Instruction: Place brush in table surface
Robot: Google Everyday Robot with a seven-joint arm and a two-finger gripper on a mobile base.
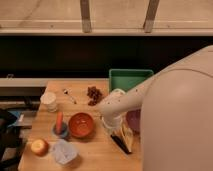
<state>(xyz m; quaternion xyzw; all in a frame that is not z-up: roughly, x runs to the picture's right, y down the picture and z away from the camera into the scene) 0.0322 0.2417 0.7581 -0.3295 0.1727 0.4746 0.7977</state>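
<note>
**Brush and gripper beside the orange bowl**

Camera view, positions taken from the orange bowl (81, 124): the gripper (112, 124) sits just to the right of the bowl, at the end of a pale arm (165, 100) that sweeps in from the right and fills the lower right of the view; whether its jaws are spread or closed cannot be told, as the wrist body hides them; the brush (120, 143) lies lower right of the bowl, a slim dark stick slanting down and to the right, just under the gripper; contact between brush and gripper cannot be made out; nor can it be told whether the brush is on or clear of the table surface (95, 150).

Left of the bowl, touching or just beside it, a small blue dish (60, 132) carries an upright orange-red item; further left and up stands a white cup (48, 101); lower left, near the front left corner, rests an apple (39, 146); directly below, close to the front edge, sits a clear container (64, 151).

Above the bowl lie a dark reddish cluster (93, 94) and a small utensil (68, 95); up and right, at the back edge, stands the green tray (129, 79); bare wood shows between bowl and cluster, and below the bowl towards the front edge.
</note>
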